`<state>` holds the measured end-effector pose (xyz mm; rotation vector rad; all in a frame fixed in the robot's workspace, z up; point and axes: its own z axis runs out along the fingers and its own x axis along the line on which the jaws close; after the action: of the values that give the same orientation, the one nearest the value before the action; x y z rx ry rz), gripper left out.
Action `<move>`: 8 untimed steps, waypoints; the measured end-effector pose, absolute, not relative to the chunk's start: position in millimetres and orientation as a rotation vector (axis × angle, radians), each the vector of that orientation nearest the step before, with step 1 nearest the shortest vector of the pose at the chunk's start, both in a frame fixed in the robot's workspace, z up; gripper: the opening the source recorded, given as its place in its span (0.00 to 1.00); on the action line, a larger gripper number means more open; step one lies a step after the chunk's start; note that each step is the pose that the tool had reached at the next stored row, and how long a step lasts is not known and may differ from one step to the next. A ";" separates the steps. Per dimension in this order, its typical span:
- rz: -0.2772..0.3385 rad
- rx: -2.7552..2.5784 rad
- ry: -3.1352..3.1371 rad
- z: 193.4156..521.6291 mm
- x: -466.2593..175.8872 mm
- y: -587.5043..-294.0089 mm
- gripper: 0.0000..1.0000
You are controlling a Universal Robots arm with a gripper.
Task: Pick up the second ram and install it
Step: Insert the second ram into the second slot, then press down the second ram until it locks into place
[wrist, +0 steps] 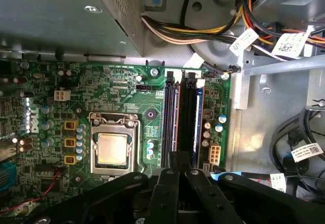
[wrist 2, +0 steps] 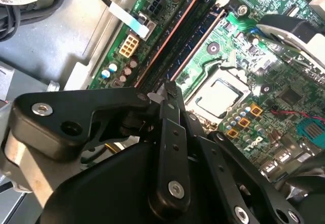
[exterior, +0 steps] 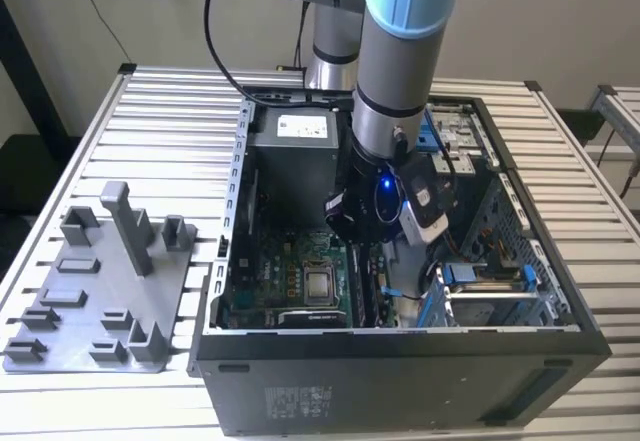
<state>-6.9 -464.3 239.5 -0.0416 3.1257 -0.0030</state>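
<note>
My gripper [exterior: 375,229] is deep inside the open computer case [exterior: 560,301], low over the green motherboard [wrist: 122,89]. Its black fingers [wrist 2: 170,132] are shut together, their tips at one end of the long black memory slots [wrist: 171,112]. The second ram [wrist: 199,113], a dark stick with a blue edge, stands in the slot furthest from the processor socket [wrist: 112,148], and in the second wrist view it is the dark strip with blue glints [wrist 2: 195,33] running away from the fingertips. I cannot tell whether the tips pinch it or rest on its top edge.
The grey plastic holder tray [exterior: 100,291] lies on the slatted table at the exterior view's left of the case. Inside the case are the power supply [exterior: 295,151], cable bundles [wrist: 203,28] and a drive cage [exterior: 495,291] close beside the arm.
</note>
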 end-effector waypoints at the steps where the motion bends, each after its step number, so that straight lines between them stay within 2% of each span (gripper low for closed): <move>1: -0.003 -0.042 3.126 239.5 -7.0 -464.3 0.11; 8: -0.002 -0.041 3.126 239.5 -7.0 -464.3 0.11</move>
<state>-7.0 -464.3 239.5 -0.0415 3.1257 -0.0023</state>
